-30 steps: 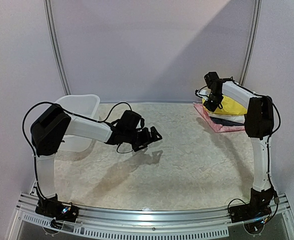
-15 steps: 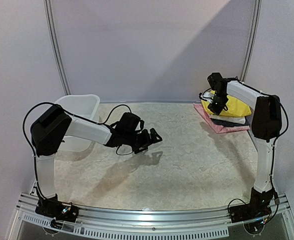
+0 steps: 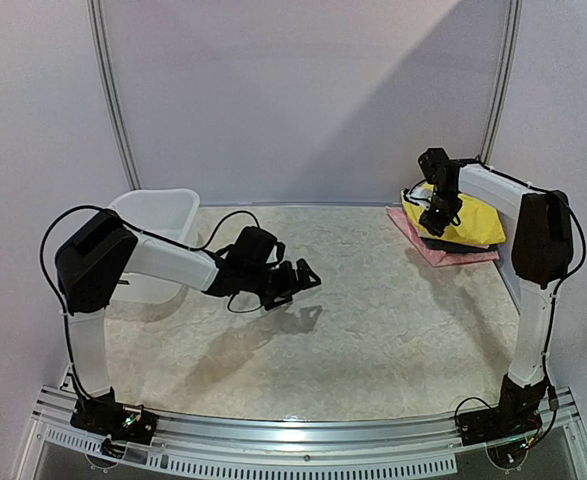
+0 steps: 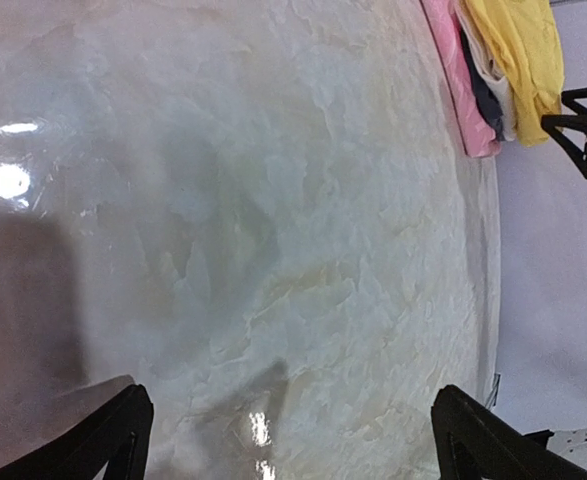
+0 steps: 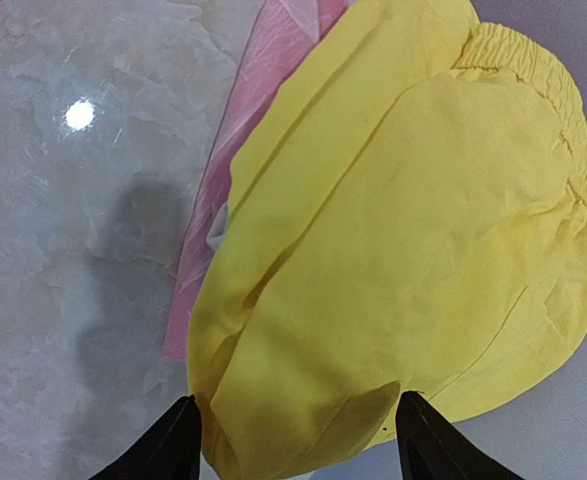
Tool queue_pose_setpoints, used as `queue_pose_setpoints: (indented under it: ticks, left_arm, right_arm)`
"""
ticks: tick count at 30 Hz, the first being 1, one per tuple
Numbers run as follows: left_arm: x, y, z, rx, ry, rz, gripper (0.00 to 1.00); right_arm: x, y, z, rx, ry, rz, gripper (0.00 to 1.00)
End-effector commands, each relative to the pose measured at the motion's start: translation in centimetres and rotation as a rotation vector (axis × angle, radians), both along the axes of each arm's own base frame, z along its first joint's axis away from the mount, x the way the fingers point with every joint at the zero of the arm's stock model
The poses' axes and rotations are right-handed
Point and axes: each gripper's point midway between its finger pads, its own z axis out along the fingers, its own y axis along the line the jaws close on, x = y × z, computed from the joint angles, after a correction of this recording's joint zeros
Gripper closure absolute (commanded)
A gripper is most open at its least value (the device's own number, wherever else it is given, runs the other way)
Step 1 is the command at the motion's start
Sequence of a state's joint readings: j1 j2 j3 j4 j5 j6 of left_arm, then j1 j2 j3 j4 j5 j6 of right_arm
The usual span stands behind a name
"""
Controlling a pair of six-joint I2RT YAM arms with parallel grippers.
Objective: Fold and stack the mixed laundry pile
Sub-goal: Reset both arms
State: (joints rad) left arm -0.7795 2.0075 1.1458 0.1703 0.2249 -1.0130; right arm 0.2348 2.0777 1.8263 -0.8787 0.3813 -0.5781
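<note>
Evidently nearly finished: at the counter's (image 3: 373,330) far right corner the laundry stack (image 3: 453,247) sits, likely parked beyond the working area. Folded yellow shorts (image 5: 403,230), waistband gathered, top a pink cloth (image 5: 243,130). The right gripper (image 5: 298,440) hovers above, jaws spread, empty. The left gripper (image 4: 293,430), likewise agape, waits mid-counter.

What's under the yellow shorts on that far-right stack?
A pink cloth sticks out at the bottom. Between it and the yellow shorts, a white edge and a dark edge show. The shorts cover the rest, so the number of pieces cannot be told.
</note>
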Motion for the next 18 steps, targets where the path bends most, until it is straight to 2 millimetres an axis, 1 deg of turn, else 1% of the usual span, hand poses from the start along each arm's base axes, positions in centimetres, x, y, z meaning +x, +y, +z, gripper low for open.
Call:
queue_pose_setpoints:
  ticks: [1,3,4,5,6,7,8,9,11,12,13,14,17,18]
  left_arm:
    - [-0.4,0.1,2.9,0.088,-0.066,-0.078,0.00]
    - [0.0,1.8,4.7,0.252,-0.143,-0.116,0.00]
    - [0.3,2.9,6.0,0.339,-0.199,-0.129,0.00]
    - [0.7,4.0,7.4,0.428,-0.265,-0.137,0.01]
    - [1.1,5.1,9.1,0.505,-0.328,-0.136,0.01]
    - [1.4,6.1,10.5,0.573,-0.387,-0.137,0.00]
    - [1.6,7.2,11.7,0.632,-0.438,-0.125,0.00]
    - [1.7,8.3,13.1,0.681,-0.493,-0.107,0.00]
    - [1.9,10.6,15.9,0.762,-0.595,-0.041,0.00]
    - [1.9,11.6,17.2,0.784,-0.641,-0.006,0.00]
    - [1.8,12.7,18.3,0.802,-0.677,0.031,0.00]
    - [1.7,13.7,19.6,0.817,-0.717,0.062,0.00]
    - [1.3,16.9,21.8,0.882,-0.757,0.180,0.01]
    - [1.2,17.7,22.3,0.906,-0.756,0.203,0.00]
  right_arm:
    - [0.6,0.6,3.8,0.078,-0.114,-0.021,0.27]
    - [0.0,1.4,6.1,0.169,-0.157,-0.016,0.20]
    - [-0.6,1.9,8.2,0.224,-0.198,-0.011,0.11]
    - [-0.8,2.3,9.3,0.277,-0.227,-0.003,0.02]
    - [-1.4,2.7,10.8,0.338,-0.271,0.000,0.01]
    - [-1.9,3.0,11.7,0.398,-0.300,0.004,0.01]
    - [-2.9,3.0,12.6,0.446,-0.340,0.006,0.01]
    - [-3.6,2.7,13.4,0.494,-0.389,-0.039,0.01]
    - [-4.9,2.8,14.4,0.575,-0.428,-0.086,0.01]
    - [-5.3,3.0,14.1,0.596,-0.428,-0.090,0.01]
    - [-5.7,2.8,14.1,0.631,-0.444,-0.130,0.01]
    - [-6.1,2.9,13.6,0.664,-0.439,-0.151,0.01]
    - [-8.1,3.9,13.8,0.754,-0.459,-0.115,0.01]
    - [-8.8,3.9,14.7,0.779,-0.491,-0.103,0.01]
